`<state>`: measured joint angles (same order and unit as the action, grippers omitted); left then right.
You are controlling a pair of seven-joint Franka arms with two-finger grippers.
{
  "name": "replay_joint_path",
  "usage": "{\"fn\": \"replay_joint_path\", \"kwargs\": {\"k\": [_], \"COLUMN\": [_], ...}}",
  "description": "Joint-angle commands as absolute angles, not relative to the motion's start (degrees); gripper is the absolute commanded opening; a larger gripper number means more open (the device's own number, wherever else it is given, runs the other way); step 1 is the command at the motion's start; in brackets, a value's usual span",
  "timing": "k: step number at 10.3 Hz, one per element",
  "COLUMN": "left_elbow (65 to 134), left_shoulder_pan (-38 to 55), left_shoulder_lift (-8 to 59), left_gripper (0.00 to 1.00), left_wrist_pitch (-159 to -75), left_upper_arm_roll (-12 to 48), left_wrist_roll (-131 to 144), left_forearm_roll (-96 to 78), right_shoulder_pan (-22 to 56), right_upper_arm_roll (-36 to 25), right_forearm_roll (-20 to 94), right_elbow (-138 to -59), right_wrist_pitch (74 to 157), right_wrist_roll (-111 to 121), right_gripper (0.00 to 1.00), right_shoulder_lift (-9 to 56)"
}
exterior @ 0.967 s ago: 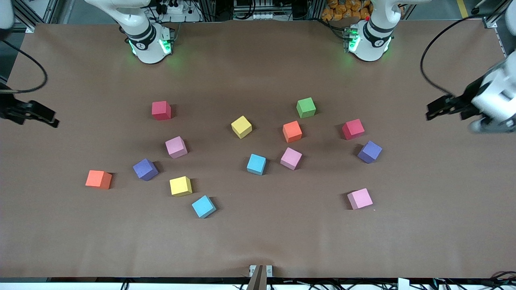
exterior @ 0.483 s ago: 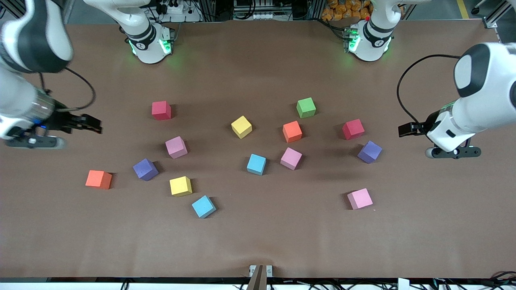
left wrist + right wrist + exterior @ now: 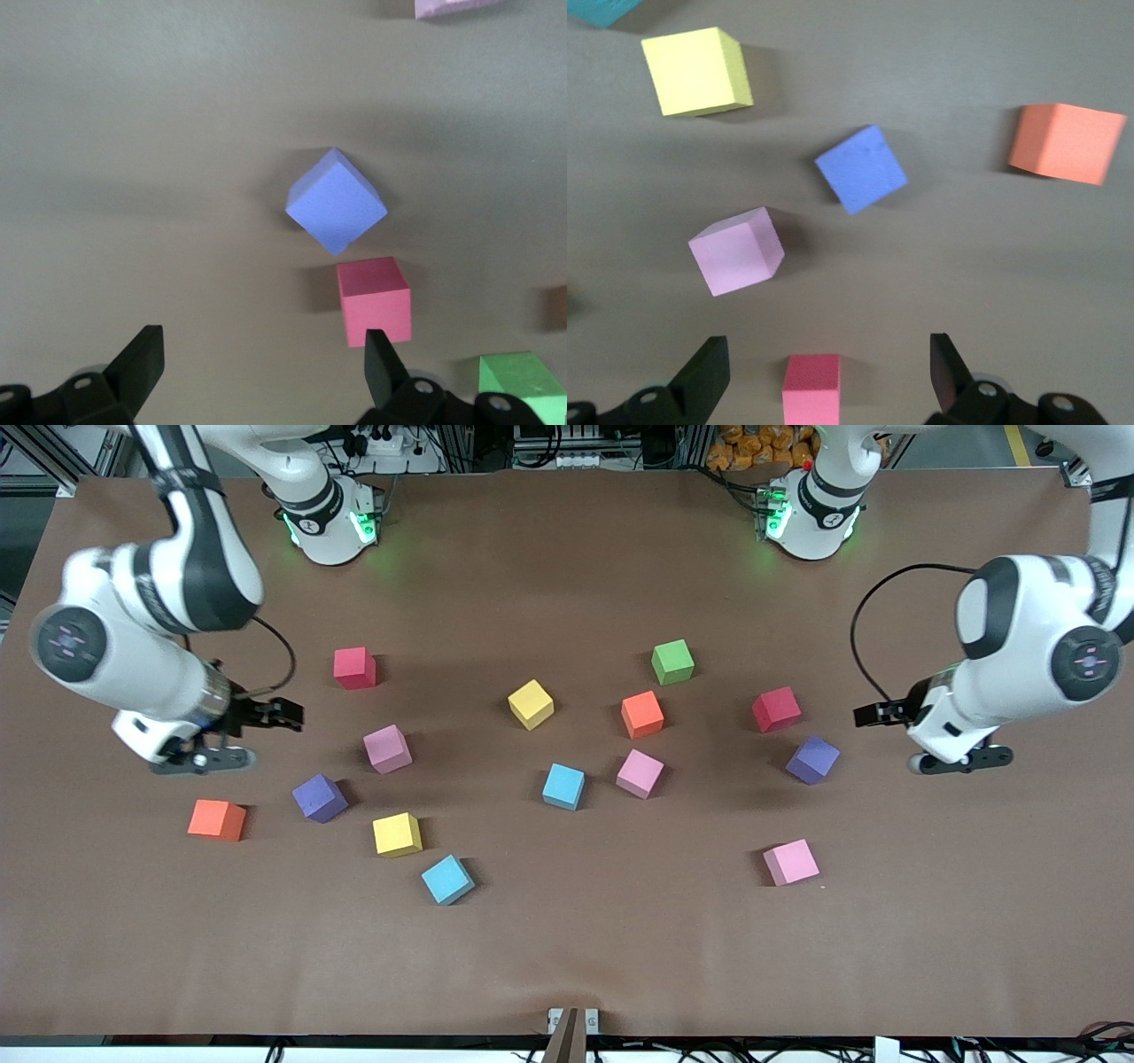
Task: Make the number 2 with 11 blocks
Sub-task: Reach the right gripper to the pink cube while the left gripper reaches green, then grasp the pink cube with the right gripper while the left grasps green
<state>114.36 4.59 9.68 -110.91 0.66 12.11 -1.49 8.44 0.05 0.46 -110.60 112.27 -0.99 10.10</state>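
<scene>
Here the blocks lie scattered and apart on the brown bench (image 3: 567,957), with no number 2 formed. Toward the right arm's end lie a red cube (image 3: 354,667), a pink block (image 3: 387,747), a purple block (image 3: 319,797), an orange block (image 3: 216,818), a yellow block (image 3: 397,834) and, nearest the front camera of these, a light blue block (image 3: 447,879). Around the middle lie a second yellow block (image 3: 531,704), a second orange block (image 3: 642,714), a second blue block (image 3: 563,786) with a second pink block (image 3: 640,773) just beside it, and a green block (image 3: 672,662) farther from the camera. Toward the left arm's end lie a second red cube (image 3: 776,708), a second purple block (image 3: 812,759) near it, and a third pink block (image 3: 790,862) well apart, nearer the camera. The right pincer (image 3: 285,715) hangs over bare bench beside the first red cube and the first pink block, its jaws wide and empty; its wrist view shows that red cube (image 3: 811,388) between the fingers (image 3: 707,370) and lower down. The left pincer (image 3: 873,714) hangs over bare bench beside the second red cube and second purple block, jaws likewise wide and holding nothing; its wrist view shows that purple block (image 3: 337,201) and red cube (image 3: 376,300) ahead of its fingers (image 3: 142,359).
</scene>
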Motion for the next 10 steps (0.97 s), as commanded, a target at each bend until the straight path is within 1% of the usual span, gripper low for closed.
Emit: {"fn": "replay_joint_path", "kwargs": {"k": [1, 4, 5, 7, 8, 9, 10], "left_elbow": [116.8, 117.16, 117.16, 118.29, 120.82, 124.85, 127.07], "left_shoulder_pan": [9.64, 16.33, 17.91, 19.42, 19.34, 19.25, 19.25], "left_shoulder_lift": [8.96, 9.75, 9.84, 10.19, 10.46, 10.2, 10.2], "left_gripper": [1.0, 1.0, 1.0, 1.0, 1.0, 1.0, 1.0], "left_wrist_pitch": [-112.06, -111.97, -111.97, -112.41, -116.33, -122.63, -125.04], "left_upper_arm_roll": [2.01, 3.34, 4.56, 9.29, 12.71, 16.31, 18.87], "left_wrist_roll": [22.27, 34.42, 38.37, 45.23, 49.0, 54.0, 56.14], "left_forearm_roll": [-1.32, -2.37, -4.11, -6.67, -6.85, -6.86, -6.86], "right_shoulder_pan": [10.45, 13.17, 13.79, 14.41, 14.76, 15.03, 15.38], "right_upper_arm_roll": [-0.18, -0.18, -0.18, -0.18, -0.18, -0.18, -0.18], "right_forearm_roll": [1.23, 4.13, 4.13, 4.13, 4.13, 4.13, 4.13], "right_elbow": [-110.3, -110.39, -110.56, -111.53, -111.88, -111.97, -111.97], "right_wrist_pitch": [114.33, 116.97, 117.59, 121.01, 122.5, 122.78, 123.22], "right_wrist_roll": [2.8, 3.34, 3.34, 3.43, 3.43, 3.43, 3.43], "right_gripper": [1.0, 1.0, 1.0, 1.0, 1.0, 1.0, 1.0], "right_shoulder_lift": [13.61, 17.57, 18.36, 20.47, 21.35, 21.88, 22.49]}}
